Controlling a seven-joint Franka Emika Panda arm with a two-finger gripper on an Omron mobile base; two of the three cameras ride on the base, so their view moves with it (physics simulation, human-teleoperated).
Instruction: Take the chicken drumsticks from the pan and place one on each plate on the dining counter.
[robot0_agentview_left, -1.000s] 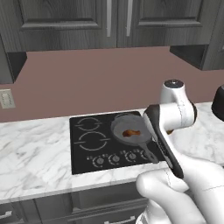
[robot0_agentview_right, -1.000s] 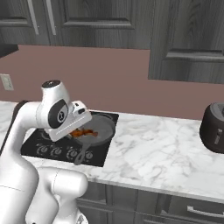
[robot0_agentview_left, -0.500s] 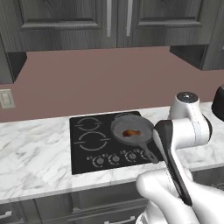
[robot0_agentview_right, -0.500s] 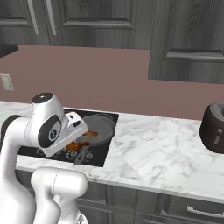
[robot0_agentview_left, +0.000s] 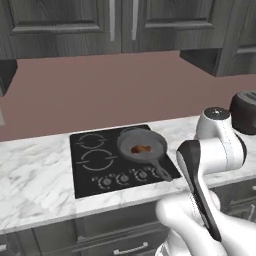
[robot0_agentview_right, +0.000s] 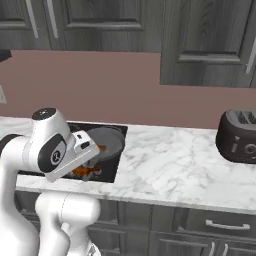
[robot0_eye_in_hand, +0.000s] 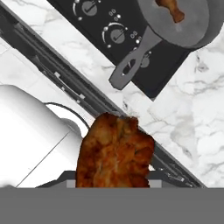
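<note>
Reddish-brown and crisp-skinned, a chicken drumstick stands between the fingers of the dark two-finger gripper, whose jaws are clamped on it; in the hand view its long axis runs up from the fingertips toward the round dark grey frying pan, thick meaty end uppermost. In the right base view the same held piece shows as an orange-brown lump beneath the white wrist, just in front of the pan and over the front edge of the black glass cooktop. The pan sits on the right side of the cooktop, its long straight dark handle pointing toward the front edge of the white-grey veined marble counter and slightly to the right, away from the pan's bowl. Inside the pan lies a second reddish-brown drumstick, near the middle of the bowl; in the hand view it lies with its narrow bone end pointing toward the handle side of the pan, though part of it is cut off by the frame. A row of round cooktop knobs runs just beside the handle. Well to the right of the pan along the counter stands a dark rounded toaster.
</note>
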